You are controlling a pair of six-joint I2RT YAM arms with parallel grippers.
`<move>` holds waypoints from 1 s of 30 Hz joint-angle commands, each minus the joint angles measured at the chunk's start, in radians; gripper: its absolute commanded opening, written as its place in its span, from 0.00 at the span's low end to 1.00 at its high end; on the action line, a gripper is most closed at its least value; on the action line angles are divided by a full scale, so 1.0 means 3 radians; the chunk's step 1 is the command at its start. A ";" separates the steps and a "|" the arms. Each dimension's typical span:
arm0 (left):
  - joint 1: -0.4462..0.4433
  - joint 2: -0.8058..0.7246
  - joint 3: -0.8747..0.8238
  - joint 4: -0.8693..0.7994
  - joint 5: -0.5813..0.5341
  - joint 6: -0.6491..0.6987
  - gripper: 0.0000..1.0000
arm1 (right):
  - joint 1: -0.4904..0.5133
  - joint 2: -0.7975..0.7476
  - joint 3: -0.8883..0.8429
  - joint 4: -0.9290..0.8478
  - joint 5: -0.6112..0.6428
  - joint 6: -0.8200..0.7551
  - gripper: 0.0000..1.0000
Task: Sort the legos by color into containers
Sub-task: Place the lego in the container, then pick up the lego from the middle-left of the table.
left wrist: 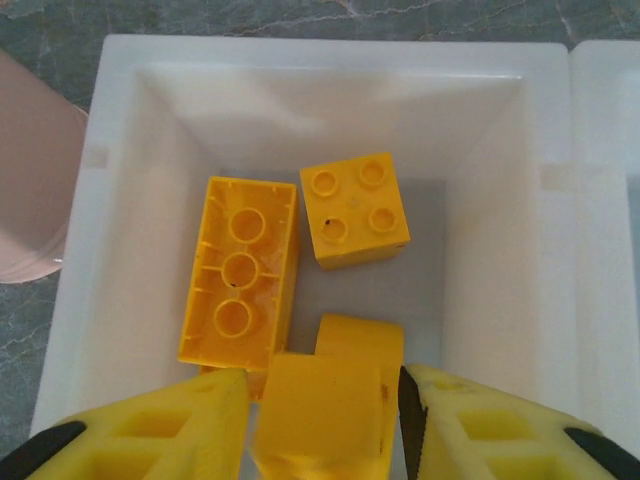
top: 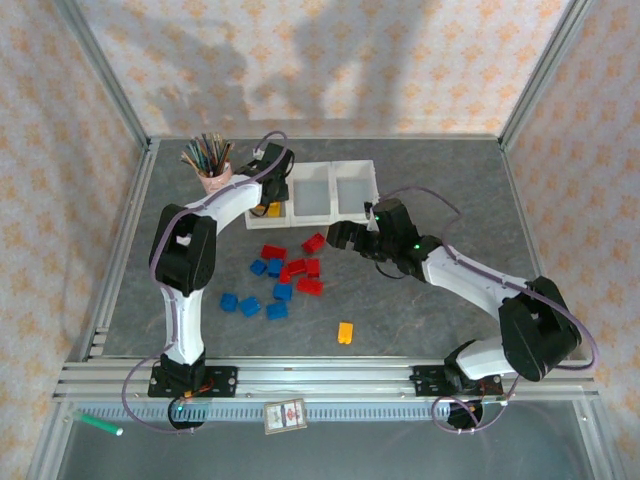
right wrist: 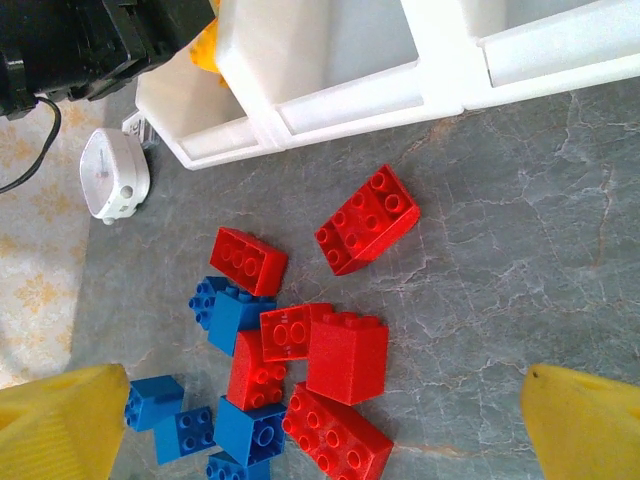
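The table [top: 450,180] is a grey, marble-veined slab standing in a booth whose walls [top: 330,60] are papered in a pale orange flower pattern, with aluminium rails [top: 330,378] along the near edge where both arm bases are bolted. A pink cup of pencils [top: 212,165] stands at the far left, just beside the containers [top: 335,163], three white bins joined in a row at the back of the table. Most of the legos lie loose as a red and blue cluster [top: 285,275] in the middle of the table, with one red brick [top: 314,243] a little apart towards the bins and a single yellow-orange brick [top: 346,332] alone nearer the rails. The left arm rises from its base, bends at the elbow and reaches far back, so that the left gripper [left wrist: 322,385] points down into the leftmost bin [left wrist: 330,50]. A blurred yellow brick [left wrist: 320,410] sits between its yellow fingers [left wrist: 180,425], but whether the pads touch it cannot be told. Below lie a long yellow brick [left wrist: 240,270], hollow side up, and a square four-stud brick [left wrist: 355,212], close together. The right arm folds inward from the right, low across the table, with the right gripper [right wrist: 325,380] spread wide and holding nothing to the right of the red and blue bricks.
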 commanded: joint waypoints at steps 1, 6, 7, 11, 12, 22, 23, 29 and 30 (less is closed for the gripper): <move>0.0008 -0.0007 0.0118 -0.0049 0.0022 0.0067 0.50 | -0.0024 0.0004 0.0110 -0.0001 0.0081 -0.0073 1.00; 0.0005 -0.0184 0.0046 -0.0138 0.0141 0.0009 0.52 | -0.0082 -0.0042 0.0103 -0.0056 0.0097 -0.0104 1.00; 0.0003 -0.0250 -0.0010 -0.0139 0.0200 -0.0020 0.52 | -0.0103 -0.0059 0.0091 -0.0071 0.0105 -0.0113 1.00; -0.0054 -0.0636 -0.0344 -0.0046 0.0426 -0.0113 0.53 | -0.0174 -0.0106 0.0051 -0.0193 0.0115 -0.0200 1.00; -0.0088 -0.0731 -0.0425 -0.0044 0.0436 -0.0138 0.53 | -0.0191 -0.0114 0.0046 -0.0245 0.0138 -0.0224 1.00; -0.0770 -0.1681 -0.1334 -0.0067 0.0385 -0.0574 0.55 | -0.0213 -0.0326 -0.0079 -0.0777 0.0363 -0.0334 1.00; -0.0862 -0.1757 -0.1401 -0.0102 0.0382 -0.0624 0.55 | -0.0213 -0.0368 -0.0107 -0.0824 0.0356 -0.0323 1.00; -0.1557 -0.2175 -0.1855 -0.0287 0.0391 -0.1288 0.59 | -0.0213 -0.0662 -0.0473 -0.0876 0.0280 -0.0286 1.00; -0.1683 -0.2225 -0.1933 -0.0288 0.0402 -0.1403 0.59 | -0.0213 -0.0776 -0.0540 -0.0888 0.0276 -0.0273 1.00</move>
